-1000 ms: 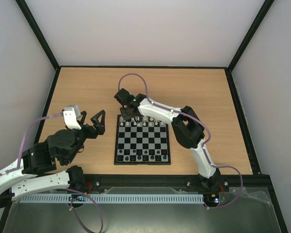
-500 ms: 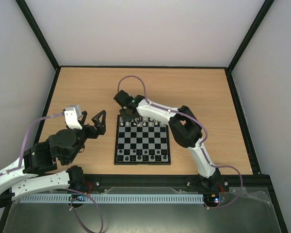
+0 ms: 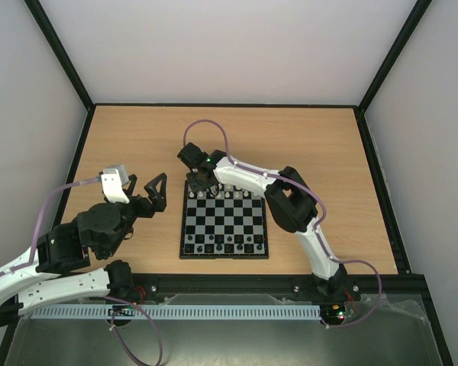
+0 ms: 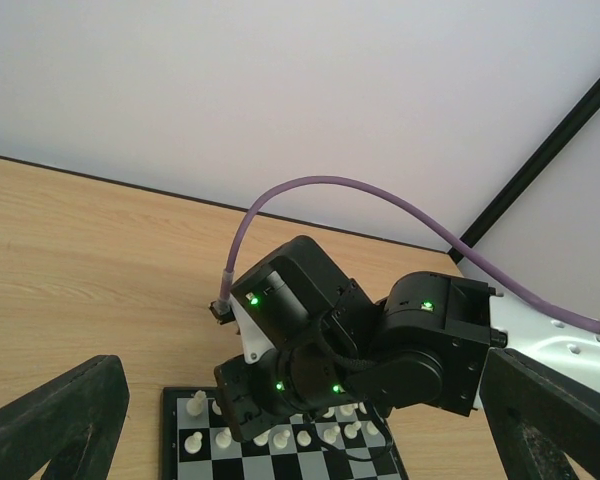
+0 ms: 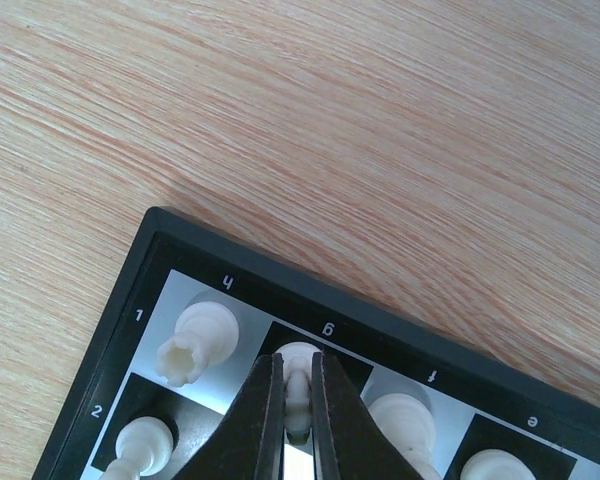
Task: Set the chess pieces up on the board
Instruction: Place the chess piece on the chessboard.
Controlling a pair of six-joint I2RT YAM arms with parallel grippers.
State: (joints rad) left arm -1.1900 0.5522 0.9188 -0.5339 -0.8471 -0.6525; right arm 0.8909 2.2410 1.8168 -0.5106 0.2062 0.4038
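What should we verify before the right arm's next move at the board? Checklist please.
1. Right jaws shut on a white piece: ok.
2. Piece over the dark g square, first row: ok.
3. Piece base seated on the board: cannot tell.
4. Clearance to the corner rook: ok, apart.
5. Piece type: cannot tell, jaws hide it.
6. Left jaws open, off the board's left side: ok.
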